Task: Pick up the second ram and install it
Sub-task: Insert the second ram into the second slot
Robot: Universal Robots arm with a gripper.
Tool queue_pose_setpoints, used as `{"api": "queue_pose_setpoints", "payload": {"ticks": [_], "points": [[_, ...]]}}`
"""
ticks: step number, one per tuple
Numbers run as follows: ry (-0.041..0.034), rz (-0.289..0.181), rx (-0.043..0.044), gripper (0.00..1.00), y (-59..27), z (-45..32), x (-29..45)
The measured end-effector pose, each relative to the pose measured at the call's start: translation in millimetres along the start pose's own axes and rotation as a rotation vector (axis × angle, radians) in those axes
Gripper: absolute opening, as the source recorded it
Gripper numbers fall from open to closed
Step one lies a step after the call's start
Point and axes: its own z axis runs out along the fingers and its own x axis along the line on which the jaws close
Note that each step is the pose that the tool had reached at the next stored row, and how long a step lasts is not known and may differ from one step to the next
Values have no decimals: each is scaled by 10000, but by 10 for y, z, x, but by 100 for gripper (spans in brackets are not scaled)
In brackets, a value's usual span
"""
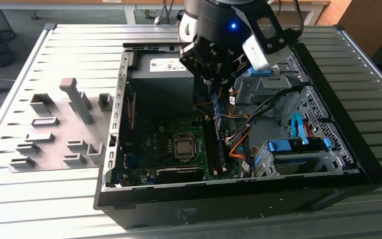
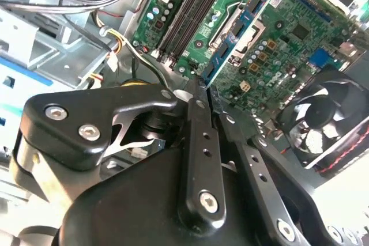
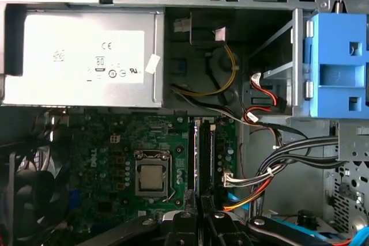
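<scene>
My gripper (image 1: 212,79) is shut on the second ram (image 1: 216,102), a thin blue-green stick that hangs down from the fingers inside the open computer case (image 1: 350,164). In the second wrist view the ram (image 2: 242,27) sticks out past the black fingertips (image 2: 196,99) and is apart from the green motherboard (image 2: 288,38) below it. The long dark memory slots (image 1: 211,144) lie just under the stick, beside the processor socket (image 1: 185,148). In the first wrist view my gripper (image 3: 200,220) sits directly in line with those slots (image 3: 203,154).
A silver power supply (image 3: 81,56) fills the case's far end. Blue drive-bay latches (image 1: 297,144) and bundled cables (image 1: 244,139) crowd the exterior view's right of the slots. A fan (image 2: 323,125) sits by the board. Grey fixture blocks (image 1: 58,129) stand on the table at the exterior view's left.
</scene>
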Motion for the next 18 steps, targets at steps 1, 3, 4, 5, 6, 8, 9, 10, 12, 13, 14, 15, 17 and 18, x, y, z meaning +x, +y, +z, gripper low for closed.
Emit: {"api": "queue_pose_setpoints", "payload": {"ticks": [1,3,4,5,6,8,9,10,12,13,14,15,17,18], "points": [[-1,35,0,14,0,18,0],[-2,41,0,14,-3,54,1],[-1,43,1,14,-4,73,2],[1,41,1,14,-5,90,2],[6,15,6,14,-6,110,1],[17,-71,20,14,-9,145,0],[21,-103,25,14,-9,164,0],[24,-118,30,14,-10,182,0],[29,-125,36,14,-11,219,0],[30,-125,39,14,-12,237,1],[32,-126,40,14,-13,255,1],[34,-128,43,14,-14,273,1],[39,-129,47,14,-15,309,1],[43,-131,49,14,-15,327,2]]}}
